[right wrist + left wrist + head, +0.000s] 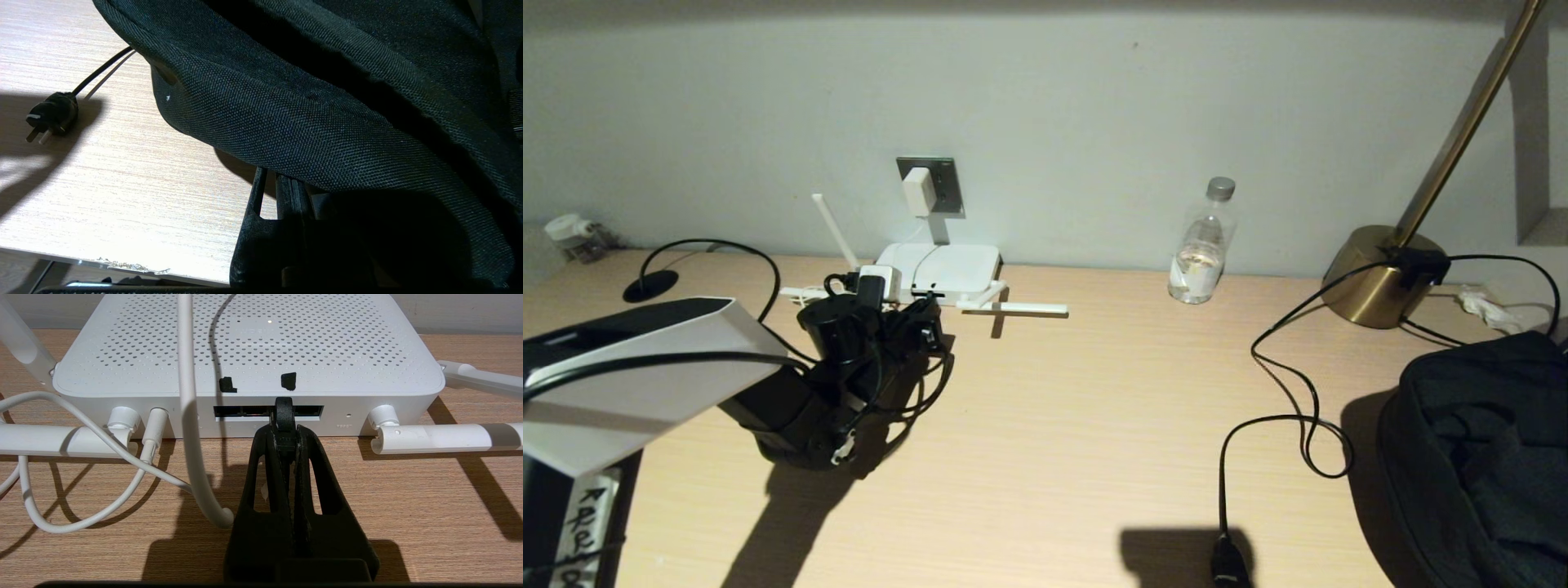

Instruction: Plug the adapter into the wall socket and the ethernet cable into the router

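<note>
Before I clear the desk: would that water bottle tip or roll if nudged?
The water bottle stands upright, tall on a narrow base, so a high nudge would probably tip it. It looks only partly filled, so likely light and easy to slide. Its round body would probably roll across the desk once down.

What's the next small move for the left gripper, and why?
Probably a short push straight ahead. The left gripper is shut on the black ethernet cable's connector end, which sits at the mouth of the dark port slot on the flat white plastic router; full seating cannot be seen. The white adapter is already in the grey wall socket.
</note>
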You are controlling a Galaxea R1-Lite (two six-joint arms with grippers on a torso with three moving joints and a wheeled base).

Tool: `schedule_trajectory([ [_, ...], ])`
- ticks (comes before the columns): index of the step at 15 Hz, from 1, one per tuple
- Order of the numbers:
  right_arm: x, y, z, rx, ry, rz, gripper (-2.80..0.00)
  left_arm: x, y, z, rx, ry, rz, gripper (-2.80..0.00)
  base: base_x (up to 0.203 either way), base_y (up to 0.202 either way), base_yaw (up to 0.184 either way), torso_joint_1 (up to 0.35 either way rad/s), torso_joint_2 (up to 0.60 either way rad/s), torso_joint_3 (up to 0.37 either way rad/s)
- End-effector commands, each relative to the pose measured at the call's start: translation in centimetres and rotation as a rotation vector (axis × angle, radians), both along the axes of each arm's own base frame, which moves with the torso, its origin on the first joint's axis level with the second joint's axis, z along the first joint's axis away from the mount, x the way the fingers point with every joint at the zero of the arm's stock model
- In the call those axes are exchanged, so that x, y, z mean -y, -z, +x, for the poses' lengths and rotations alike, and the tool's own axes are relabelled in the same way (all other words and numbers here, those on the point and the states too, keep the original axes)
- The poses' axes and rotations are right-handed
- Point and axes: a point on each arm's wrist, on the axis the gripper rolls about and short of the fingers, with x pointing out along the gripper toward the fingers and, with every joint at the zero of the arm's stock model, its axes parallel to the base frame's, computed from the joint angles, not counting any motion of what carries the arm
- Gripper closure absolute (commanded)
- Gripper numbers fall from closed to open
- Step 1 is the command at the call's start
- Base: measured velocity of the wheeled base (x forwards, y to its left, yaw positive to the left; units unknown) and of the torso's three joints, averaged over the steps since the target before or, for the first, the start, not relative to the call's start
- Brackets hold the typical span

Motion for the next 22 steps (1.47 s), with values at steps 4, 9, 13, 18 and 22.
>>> schedule_trajectory([
  [4, 0.0, 0.0, 0.0, -0.002, -0.001, -0.001, 0.0, 0.0, -0.3, -0.1, 0.008, -0.001, -0.002, -2.8, 0.0, 0.0, 0.0, 0.0, 0.0, 0.0],
  [9, 0.0, 0.0, 0.0, 0.001, -0.001, -0.001, 0.0, 0.0, -0.9, -0.7, 0.015, 0.004, -0.003, -2.8, 0.0, 0.0, 0.0, 0.0, 0.0, 0.0],
  [13, 0.0, 0.0, 0.0, 0.0, -0.001, -0.001, 0.0, 1.0, -3.7, -3.8, 0.043, 0.05, -0.014, -2.8, 0.0, 0.0, 0.0, 0.0, 0.0, 0.0],
  [18, 0.0, 0.0, 0.0, 0.0, -0.001, -0.001, 0.0, 1.9, -10.1, -10.0, 0.17, 0.156, -0.049, -2.8, 0.0, 0.0, 0.0, 0.0, 0.0, 0.0],
  [22, 0.0, 0.0, 0.0, -0.001, -0.001, -0.001, 0.0, 0.1, -16.3, -16.0, 0.218, 0.187, -0.057, -2.8, 0.0, 0.0, 0.0, 0.0, 0.0, 0.0],
])
